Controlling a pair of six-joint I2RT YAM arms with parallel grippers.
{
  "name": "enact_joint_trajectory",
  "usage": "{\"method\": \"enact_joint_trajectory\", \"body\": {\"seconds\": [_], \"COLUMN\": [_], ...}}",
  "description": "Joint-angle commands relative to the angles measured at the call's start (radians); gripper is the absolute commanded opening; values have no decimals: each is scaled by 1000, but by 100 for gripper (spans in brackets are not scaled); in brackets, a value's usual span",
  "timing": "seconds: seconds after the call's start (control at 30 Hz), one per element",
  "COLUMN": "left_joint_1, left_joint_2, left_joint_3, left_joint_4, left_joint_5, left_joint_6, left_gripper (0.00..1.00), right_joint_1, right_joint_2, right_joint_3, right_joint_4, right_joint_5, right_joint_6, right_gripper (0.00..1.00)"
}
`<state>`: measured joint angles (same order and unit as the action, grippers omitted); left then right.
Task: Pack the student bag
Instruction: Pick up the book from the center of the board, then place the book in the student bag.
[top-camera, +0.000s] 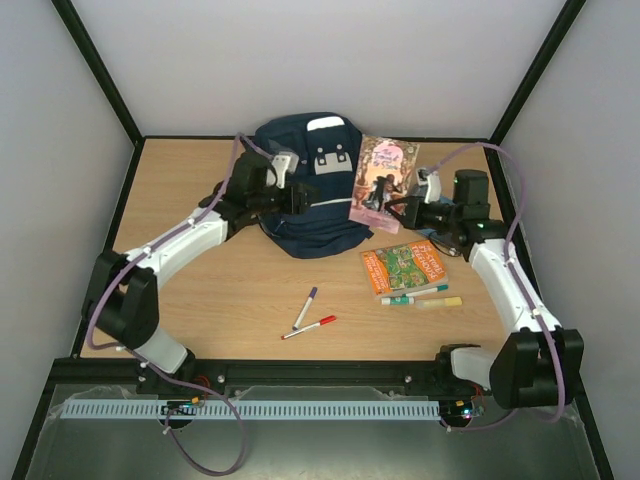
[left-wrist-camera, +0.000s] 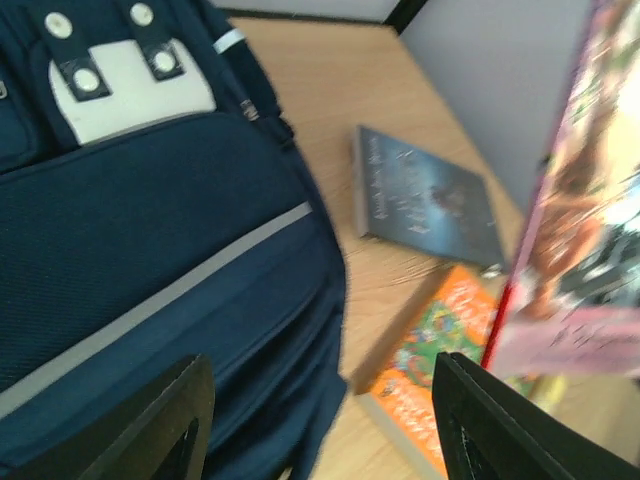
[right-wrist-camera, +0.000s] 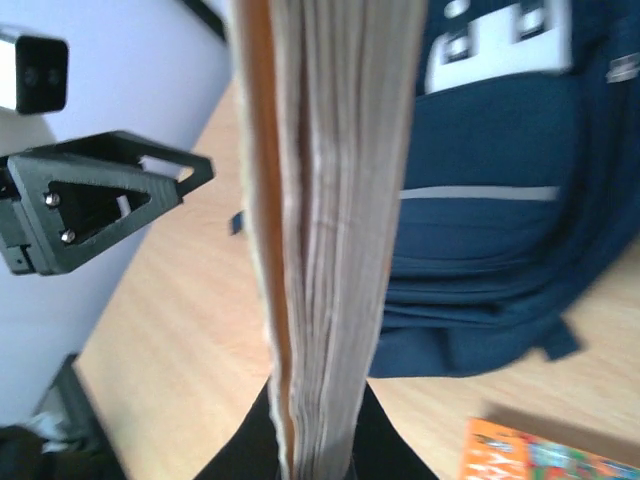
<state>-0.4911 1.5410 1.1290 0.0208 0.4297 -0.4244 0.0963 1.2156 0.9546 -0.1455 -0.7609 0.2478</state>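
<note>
Wooden table (top-camera: 230, 290) enclosed by pale walls (top-camera: 300, 60) at left, right and far sides; bare wood spans the left side. Student bag (top-camera: 320, 228) lies at far centre. Pink book (top-camera: 385, 175), raised just right of the bag, is clamped in the right gripper (top-camera: 400, 212). Orange book (top-camera: 403, 266) lies flat nearer, on the right. Left gripper (top-camera: 298, 196) hangs over the bag, jaws wide, holding nothing. Two pens (top-camera: 306, 308) lie near centre, well apart from both arms.
</note>
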Motion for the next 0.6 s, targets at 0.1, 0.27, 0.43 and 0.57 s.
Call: {"method": "enact_joint_trajectory", "body": {"seconds": [0.1, 0.27, 0.43, 0.57], "left_joint_1": [-95, -154, -169, -191], "left_joint_2": [132, 287, 352, 427], "left_joint_3": [142, 297, 314, 387], "left_joint_4": [-263, -406, -376, -396], "left_joint_5": [-131, -223, -213, -233], "left_joint_6": [337, 428, 431, 428], "left_gripper": [58, 57, 61, 61], "right_joint_1": [-165, -235, -247, -247], "right_joint_2": [-91, -69, -84, -73], "right_joint_3": [-98, -115, -146, -147], "right_joint_4": [-34, -23, 0, 3], "right_joint_5": [100, 147, 143, 131], "right_joint_6": [-175, -156, -169, -175], "right_gripper": [1, 1, 1, 1]}}
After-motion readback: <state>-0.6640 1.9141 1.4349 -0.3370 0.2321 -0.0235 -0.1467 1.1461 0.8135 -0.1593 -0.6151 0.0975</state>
